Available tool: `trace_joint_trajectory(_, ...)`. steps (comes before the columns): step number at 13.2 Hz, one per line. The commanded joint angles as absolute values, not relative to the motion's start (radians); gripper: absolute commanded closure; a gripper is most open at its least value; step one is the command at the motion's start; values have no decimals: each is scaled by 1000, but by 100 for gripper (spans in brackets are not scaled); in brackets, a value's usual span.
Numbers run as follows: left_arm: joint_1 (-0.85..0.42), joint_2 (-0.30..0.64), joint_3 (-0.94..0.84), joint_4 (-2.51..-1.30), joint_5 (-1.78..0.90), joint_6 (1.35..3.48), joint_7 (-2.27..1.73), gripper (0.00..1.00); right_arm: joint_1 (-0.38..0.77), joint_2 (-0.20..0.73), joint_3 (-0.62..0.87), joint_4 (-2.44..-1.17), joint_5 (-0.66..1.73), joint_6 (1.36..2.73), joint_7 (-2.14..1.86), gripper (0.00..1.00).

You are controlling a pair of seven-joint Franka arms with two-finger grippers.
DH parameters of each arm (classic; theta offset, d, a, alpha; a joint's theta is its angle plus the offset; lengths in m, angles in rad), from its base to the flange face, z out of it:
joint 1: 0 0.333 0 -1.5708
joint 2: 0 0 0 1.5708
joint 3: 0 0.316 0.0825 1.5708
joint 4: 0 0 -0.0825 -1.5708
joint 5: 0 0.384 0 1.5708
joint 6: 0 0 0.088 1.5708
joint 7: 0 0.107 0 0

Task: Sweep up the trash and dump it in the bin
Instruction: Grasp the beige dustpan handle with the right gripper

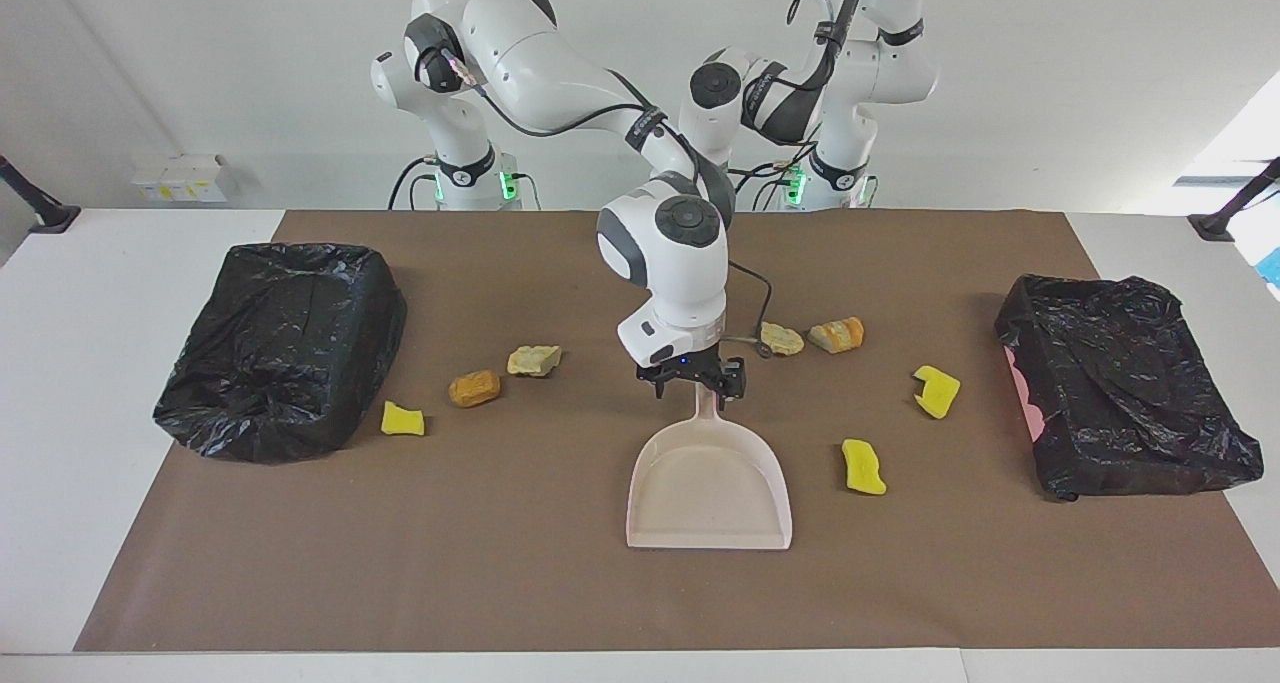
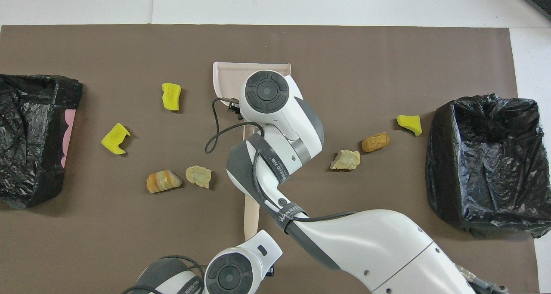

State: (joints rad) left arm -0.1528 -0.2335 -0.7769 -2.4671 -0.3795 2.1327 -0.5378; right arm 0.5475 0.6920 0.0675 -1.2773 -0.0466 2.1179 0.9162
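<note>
A brown paper mat (image 1: pixel 560 583) covered the white table (image 1: pixel 100 363) before a white wall. The right gripper (image 1: pixel 692 381) hovered open over the beige plastic dustpan's (image 1: pixel 710 488) handle; yellow sponge and tan bread-like scraps (image 1: pixel 863 466) lay scattered at either side. The left gripper (image 2: pixel 267 271) waited; its finger state could not be determined.

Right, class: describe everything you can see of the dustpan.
The dustpan is pale beige, plastic-looking, with a flat open tray, raised side walls and a long straight handle pointing toward the robots. It lies flat on the brown mat at mid-table, its tray empty. The right gripper is at its handle, just above the tray. No trash touches it.
</note>
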Motion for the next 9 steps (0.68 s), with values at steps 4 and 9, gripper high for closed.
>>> trace_joint_trajectory(4, -156, -302, -668, -2413, -382, 1899, -410, 100, 561, 666, 74, -1344, -66, 2137, 830, 25)
trace_joint_trajectory(9, -153, -405, -531, -2413, -274, 1752, -302, 100, 563, 660, 74, -1345, -72, 2118, 819, 100)
